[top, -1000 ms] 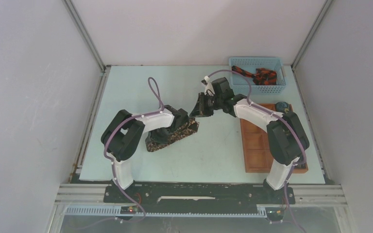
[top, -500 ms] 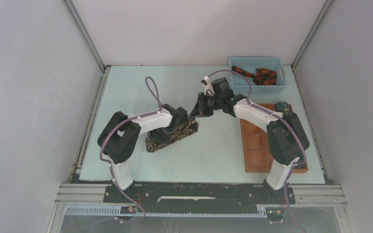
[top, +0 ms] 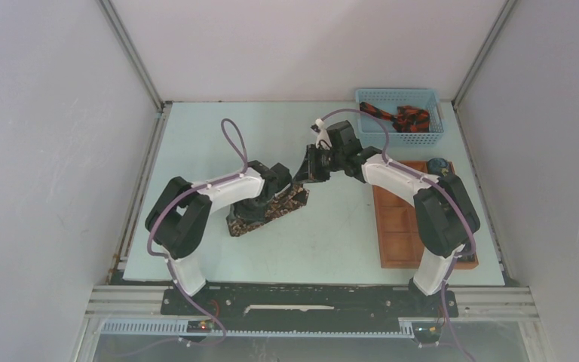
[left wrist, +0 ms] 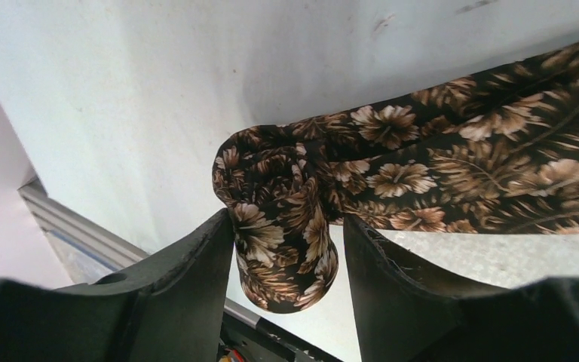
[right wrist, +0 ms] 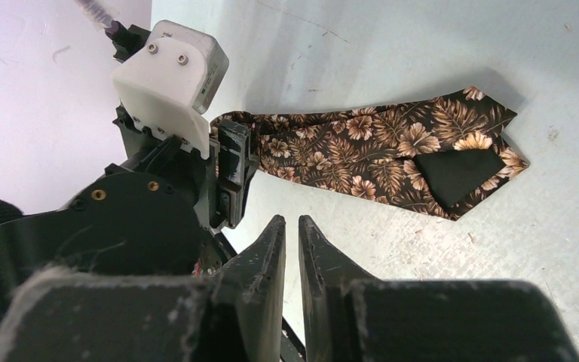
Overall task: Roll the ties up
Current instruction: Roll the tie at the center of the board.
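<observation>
Landmark: orange-brown compartment tray (top: 399, 222) on worktop (top: 332, 241).

- Brown floral tie (top: 271, 211) lies flat on worktop, well left of tray. Wide pointed end faces tray, w/ black lining patch showing. Narrow end is wound into a small roll (left wrist: 283, 260) at the end farthest from tray.
- L end effector (left wrist: 288, 222): fingers spread, straddling the roll. One finger (left wrist: 196, 264) touches fabric, the other sits just off it – no pinch seen.
- R end effector (right wrist: 292, 226): fingers nearly pressed together, thin slit, nothing btwn. Hangs left of tray's far end, near tie's wide end.
- Blue mesh basket (top: 399, 96) sits just beyond tray's far end – black & red-orange tie (top: 405, 118) bundled inside.
</observation>
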Tool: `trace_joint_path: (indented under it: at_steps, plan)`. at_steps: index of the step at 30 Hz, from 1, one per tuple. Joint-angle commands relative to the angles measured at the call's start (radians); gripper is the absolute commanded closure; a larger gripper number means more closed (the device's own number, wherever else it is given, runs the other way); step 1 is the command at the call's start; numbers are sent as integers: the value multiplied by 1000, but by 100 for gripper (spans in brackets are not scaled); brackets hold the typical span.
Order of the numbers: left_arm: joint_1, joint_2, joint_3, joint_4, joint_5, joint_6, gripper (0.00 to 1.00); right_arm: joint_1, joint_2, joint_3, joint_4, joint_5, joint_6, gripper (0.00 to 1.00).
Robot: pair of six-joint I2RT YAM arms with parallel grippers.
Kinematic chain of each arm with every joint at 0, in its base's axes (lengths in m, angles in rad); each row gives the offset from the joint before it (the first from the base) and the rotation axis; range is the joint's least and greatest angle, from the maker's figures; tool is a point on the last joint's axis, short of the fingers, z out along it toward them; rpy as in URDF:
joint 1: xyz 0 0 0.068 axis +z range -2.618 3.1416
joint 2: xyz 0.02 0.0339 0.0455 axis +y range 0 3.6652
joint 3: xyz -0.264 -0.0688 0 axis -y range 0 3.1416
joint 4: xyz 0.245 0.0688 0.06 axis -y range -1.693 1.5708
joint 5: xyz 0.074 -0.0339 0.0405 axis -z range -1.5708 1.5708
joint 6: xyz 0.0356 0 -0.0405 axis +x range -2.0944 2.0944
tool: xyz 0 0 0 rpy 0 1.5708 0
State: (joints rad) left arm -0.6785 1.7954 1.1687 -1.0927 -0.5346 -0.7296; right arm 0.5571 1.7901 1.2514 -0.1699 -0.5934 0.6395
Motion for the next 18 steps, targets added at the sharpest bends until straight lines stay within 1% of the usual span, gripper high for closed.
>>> trace_joint_path:
  at_steps: [1, 8, 13, 18]
  plan:
    - [3, -86, -10, 56, 53, -11, 40, 9, -55, 0, 26, 16, 2, 85]
    - [40, -146, -54, 136, 153, -6, 40, 19, -54, 0, 28, 22, 6, 85]
    - [78, -208, -106, 203, 217, -7, 43, 49, -44, 1, 32, 29, 17, 85]
    - [130, -316, -213, 340, 355, 3, 45, 90, -22, 0, 54, 33, 37, 85]
